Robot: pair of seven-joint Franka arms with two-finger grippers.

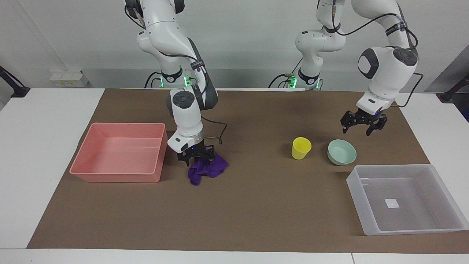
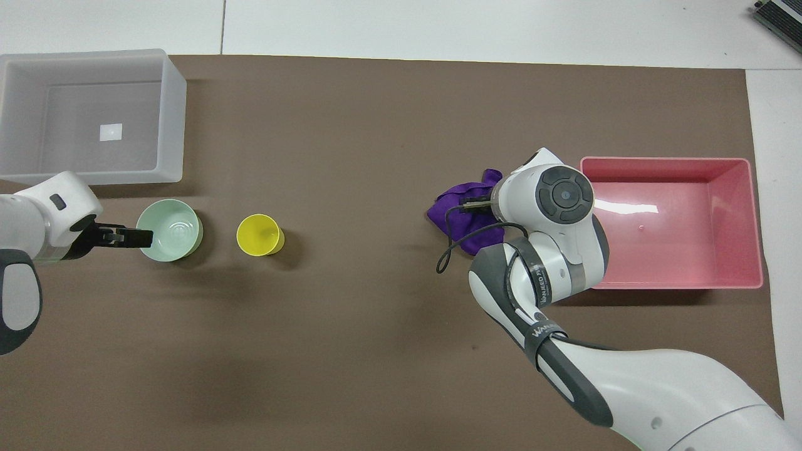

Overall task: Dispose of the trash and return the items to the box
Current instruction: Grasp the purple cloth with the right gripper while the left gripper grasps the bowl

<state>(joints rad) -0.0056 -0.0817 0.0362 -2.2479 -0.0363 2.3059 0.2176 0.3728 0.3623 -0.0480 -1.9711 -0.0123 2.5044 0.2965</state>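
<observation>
Pink tray (image 1: 119, 152): an opaque pink rectangular plastic tray sits on the brown table mat (image 1: 256, 205) at the right arm's end of the table, with nothing in it.
Right gripper (image 1: 196, 156): the right arm bends down from its base and its gripper is low on the cloth, just beside the pink tray. Its fingers point down into the folds on the side nearer the robots; the jaws are still wide apart, not yet closed on the cloth. From overhead the arm's wrist covers the gripper.
Purple rag (image 1: 208, 169): a small, soft, deep-purple cloth lies bunched on the mat beside the pink tray, between the tray and the cup.
Yellow cup (image 1: 301, 147): a small bright yellow plastic cup stands upright on the mat, mouth up, just beside the bowl and apart from it.
Mint bowl (image 1: 342, 152): a shallow round pale mint-green bowl sits on the mat, nearer to the robots than the clear bin.
Left gripper (image 1: 359, 126): it hangs in the air over the bowl's rim (image 2: 145, 237), its jaws apart, holding nothing.
Clear bin (image 1: 439, 176): a translucent whitish rectangular plastic bin at the left arm's end, with only a small white square mark (image 1: 392, 203) on its bottom.
</observation>
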